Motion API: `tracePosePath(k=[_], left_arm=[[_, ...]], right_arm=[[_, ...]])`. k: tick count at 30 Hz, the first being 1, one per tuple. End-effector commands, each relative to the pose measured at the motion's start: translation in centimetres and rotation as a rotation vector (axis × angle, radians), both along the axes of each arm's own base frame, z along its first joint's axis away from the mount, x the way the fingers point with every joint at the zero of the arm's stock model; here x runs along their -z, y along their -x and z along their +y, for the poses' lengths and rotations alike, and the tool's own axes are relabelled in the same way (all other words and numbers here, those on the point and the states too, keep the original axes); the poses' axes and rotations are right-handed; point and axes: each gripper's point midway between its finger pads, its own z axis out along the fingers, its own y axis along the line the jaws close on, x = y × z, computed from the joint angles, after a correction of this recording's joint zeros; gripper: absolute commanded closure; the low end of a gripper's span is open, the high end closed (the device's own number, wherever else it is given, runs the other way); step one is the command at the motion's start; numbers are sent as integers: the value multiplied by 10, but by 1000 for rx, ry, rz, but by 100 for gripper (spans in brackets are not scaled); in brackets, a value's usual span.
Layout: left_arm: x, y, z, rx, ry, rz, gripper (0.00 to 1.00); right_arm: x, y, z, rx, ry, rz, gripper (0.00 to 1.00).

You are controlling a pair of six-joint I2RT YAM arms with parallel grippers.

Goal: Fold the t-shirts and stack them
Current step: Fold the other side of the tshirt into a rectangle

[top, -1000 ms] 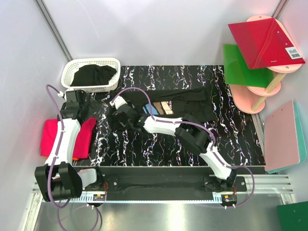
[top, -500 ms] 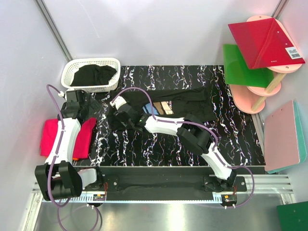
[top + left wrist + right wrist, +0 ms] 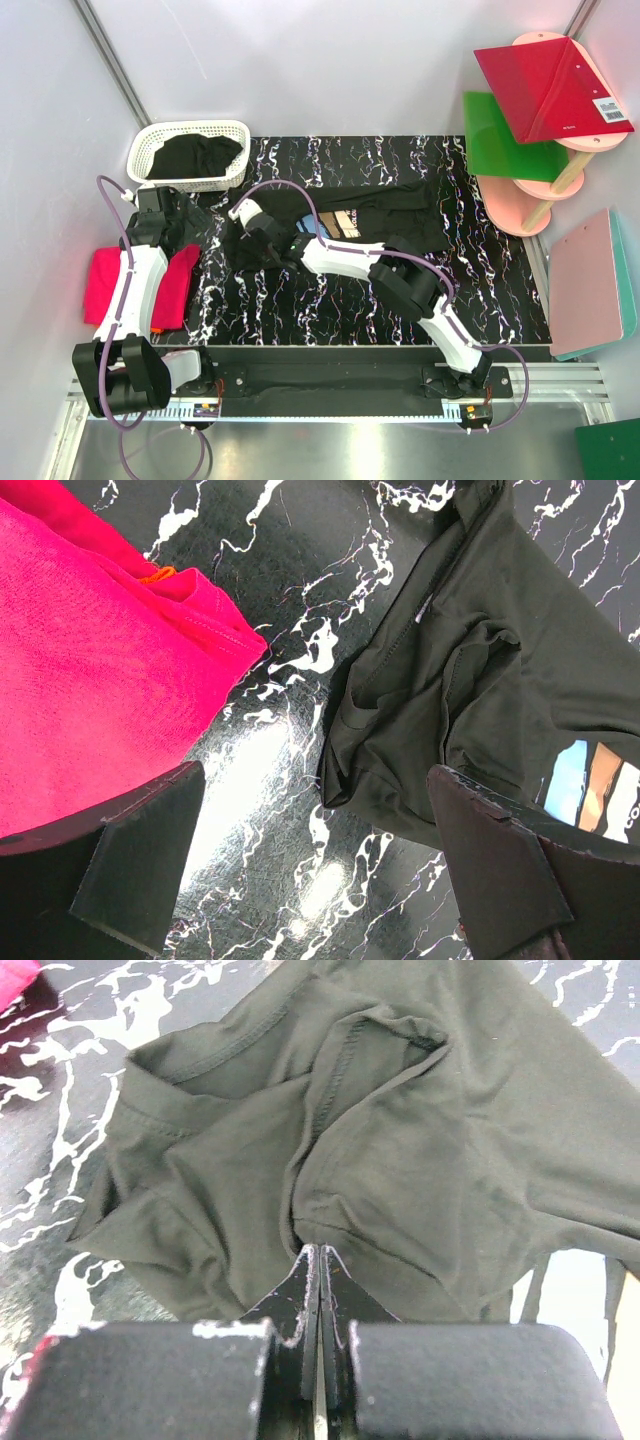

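Right forearm has edged slightly to the right and toward the near side over the last second; my left arm has not shifted.

Right gripper (image 3: 312, 1252): fingers pressed together, holding nothing, tips just over or touching the printed black t-shirt (image 3: 420, 1130). The cloth lies in creases beneath the fingertips. From overhead, this gripper (image 3: 260, 243) sits at the left end of that shirt (image 3: 400, 212), which lies spread across the middle of the black marbled table (image 3: 330, 305), with its blue, tan and white print showing just right of my wrist.

Left gripper (image 3: 312, 773): fingers spread wide, holding nothing, hanging over bare tabletop. The hot-pink t-shirt (image 3: 80, 660) is on one side of the gap and the crumpled edge of the printed shirt (image 3: 500, 670) on the other; the two garments are near but apart. A sliver of orange cloth (image 3: 158, 575) shows at the pink shirt's edge.

Overhead, the pink shirt (image 3: 100, 285) lies folded at the table's left edge, under my left arm. The white basket (image 3: 150, 140) at far left holds a black garment (image 3: 195, 155).
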Motion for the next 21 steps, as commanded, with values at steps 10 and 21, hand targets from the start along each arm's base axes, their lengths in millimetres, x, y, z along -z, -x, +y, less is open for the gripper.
tracePosePath(k=[10,21], left_arm=[[-5,-9,-1,22,-4,-40,1],[-10,-8,-7,43,-4,-57,1]], right_arm=[[-56,-59,-17,189,-110,-176,100],[-83,-134,-45,332,-125,-344,100]])
